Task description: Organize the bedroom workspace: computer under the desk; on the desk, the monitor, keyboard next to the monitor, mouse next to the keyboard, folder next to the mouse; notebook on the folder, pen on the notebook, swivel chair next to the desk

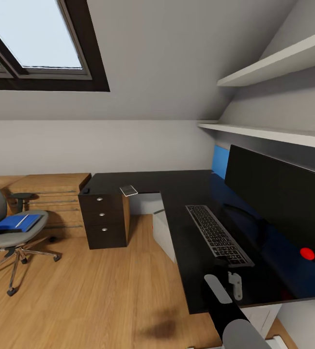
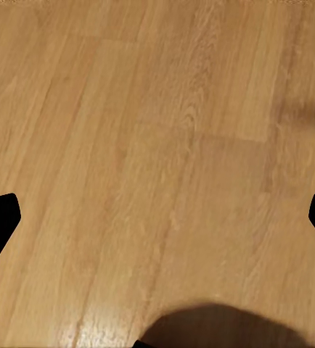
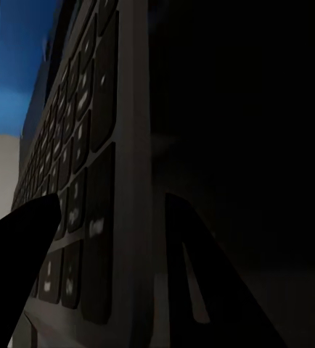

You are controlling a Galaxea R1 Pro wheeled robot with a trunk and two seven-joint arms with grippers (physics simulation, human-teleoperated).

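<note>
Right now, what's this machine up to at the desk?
It is tidying a desk. Its right gripper is closed on the near end of the keyboard, which is held above the desk in front of the monitor. A blue folder waits on the chair. The left gripper hangs open over the floor.

desk (image 1: pixel 186 186) | on top: monitor (image 1: pixel 281 194), notebook (image 1: pixel 128 190)

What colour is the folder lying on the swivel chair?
Bright blue; the folder shows best in the head view.
</note>
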